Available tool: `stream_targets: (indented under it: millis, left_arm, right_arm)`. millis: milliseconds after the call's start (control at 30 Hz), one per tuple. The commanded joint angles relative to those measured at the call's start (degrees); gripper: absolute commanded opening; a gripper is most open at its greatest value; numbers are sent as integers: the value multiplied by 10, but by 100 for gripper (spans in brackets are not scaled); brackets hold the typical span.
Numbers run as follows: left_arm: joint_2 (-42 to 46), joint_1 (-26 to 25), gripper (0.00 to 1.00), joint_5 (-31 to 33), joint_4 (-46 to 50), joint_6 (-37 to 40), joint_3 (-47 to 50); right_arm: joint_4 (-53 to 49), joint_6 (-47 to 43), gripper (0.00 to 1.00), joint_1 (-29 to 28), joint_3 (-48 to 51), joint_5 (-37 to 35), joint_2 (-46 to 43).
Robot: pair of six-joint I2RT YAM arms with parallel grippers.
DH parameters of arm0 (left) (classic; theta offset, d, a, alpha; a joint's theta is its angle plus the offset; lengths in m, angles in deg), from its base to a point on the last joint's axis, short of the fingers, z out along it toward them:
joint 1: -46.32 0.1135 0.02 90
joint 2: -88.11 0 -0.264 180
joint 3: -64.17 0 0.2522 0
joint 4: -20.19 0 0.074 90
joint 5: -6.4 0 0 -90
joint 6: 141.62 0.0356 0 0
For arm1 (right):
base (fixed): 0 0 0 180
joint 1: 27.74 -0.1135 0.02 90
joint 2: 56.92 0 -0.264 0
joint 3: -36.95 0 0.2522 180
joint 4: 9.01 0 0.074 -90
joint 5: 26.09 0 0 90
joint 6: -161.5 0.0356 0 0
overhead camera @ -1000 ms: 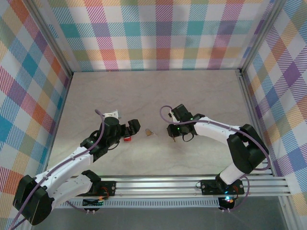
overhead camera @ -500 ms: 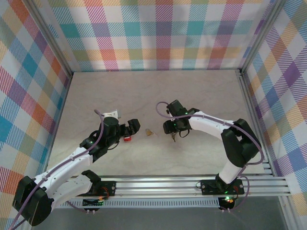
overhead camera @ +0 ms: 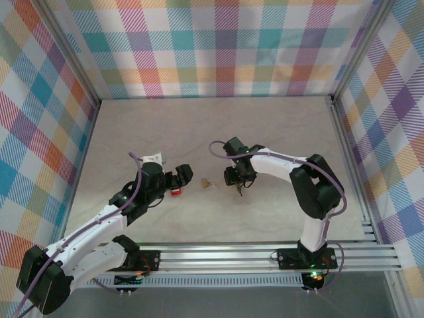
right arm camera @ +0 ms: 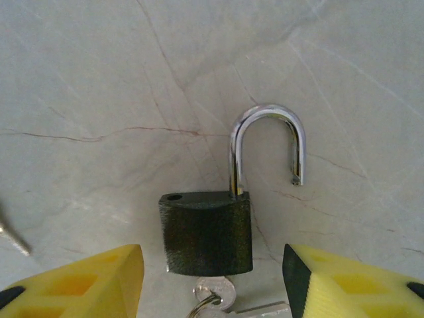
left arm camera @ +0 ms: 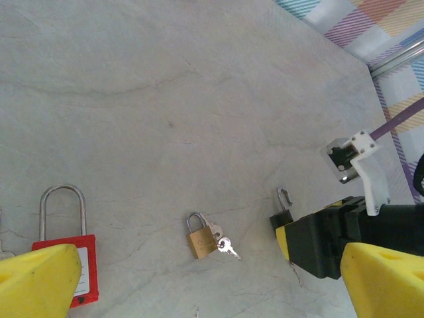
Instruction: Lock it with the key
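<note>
Black padlock (right arm camera: 207,232), red padlock (left arm camera: 63,265), brass padlock (left arm camera: 197,242): three; left pincer (left arm camera: 212,281), right pincer (right arm camera: 209,262) spread, empty.

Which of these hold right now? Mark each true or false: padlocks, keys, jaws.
1. The black padlock has its shackle open. True.
2. The right jaws are clamped on the black padlock. False: they stand apart on either side of it, with a gap on each side.
3. The brass padlock lies between the red padlock and the black one. True.
4. The left jaws hold the red padlock. False: they stand wide open, and the red padlock lies flat on the table.
5. There are no keys near the black padlock. False: keys sit at its base.
</note>
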Motion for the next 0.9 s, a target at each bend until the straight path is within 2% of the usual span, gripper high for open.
stream_targets:
  millis: [0,567,867]
  left_arm:
    - [9,-1,100,10,-6,6,10]
    - [13,-1,100,18,-5,10,16]
    - [14,-1,100,15,-1,11,13]
  right_arm:
    - [-33,11,57,-8,-18,-15,12]
    - [-91,16,49,-17,-84,-52,84]
    - [-105,9,35,-13,-93,-46,113]
